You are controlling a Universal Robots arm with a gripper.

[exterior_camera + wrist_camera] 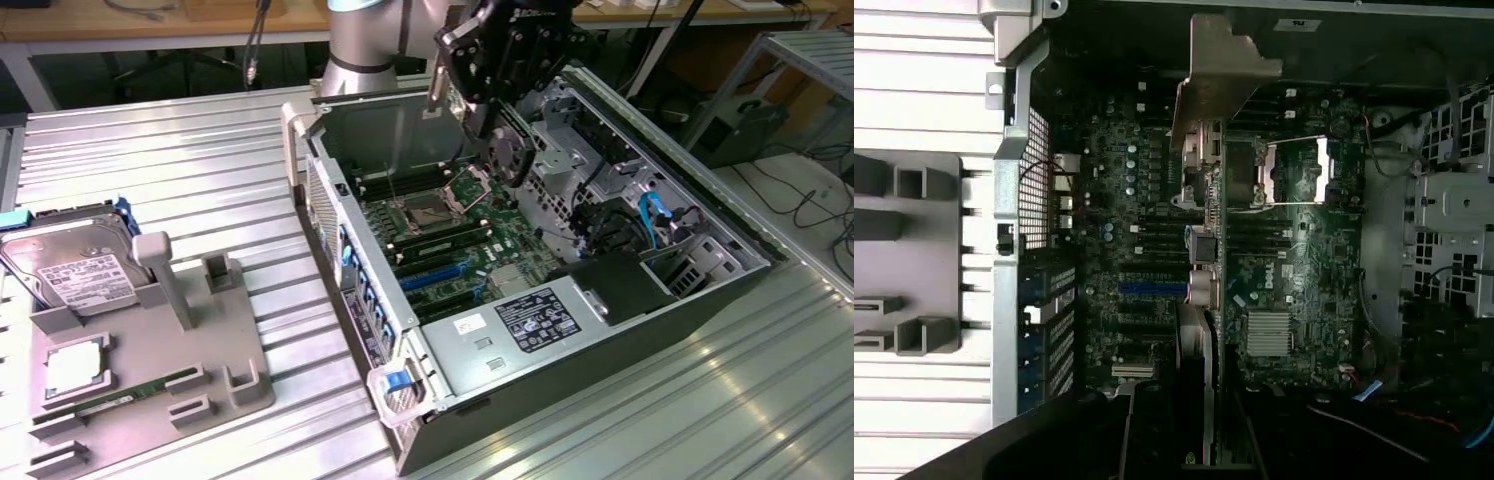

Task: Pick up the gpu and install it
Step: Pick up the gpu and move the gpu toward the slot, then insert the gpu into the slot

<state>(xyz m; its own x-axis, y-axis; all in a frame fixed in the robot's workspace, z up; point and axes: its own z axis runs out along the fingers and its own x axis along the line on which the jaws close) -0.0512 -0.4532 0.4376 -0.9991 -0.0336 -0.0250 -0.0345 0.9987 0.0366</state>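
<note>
Clenching the gpu (1204, 230) edge-on, the gripper (1206, 440) is holding it over the motherboard (447, 235), in the upper middle of the exterior view, silver bracket (1222, 70) at the card's far end. Below, the ribbed metal table (187, 170) is carrying the open computer case (534, 330) at centre and the grey tray (200, 350) at lower left, with a hard drive (74, 270) sitting in it.

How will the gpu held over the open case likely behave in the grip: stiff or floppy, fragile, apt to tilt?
The gpu is probably stiff: it runs straight from the gripper with no sag. Likely fragile, since small board parts show bare beside its metal bracket. Held far from that bracket, it might tilt if it bumps the case.
</note>
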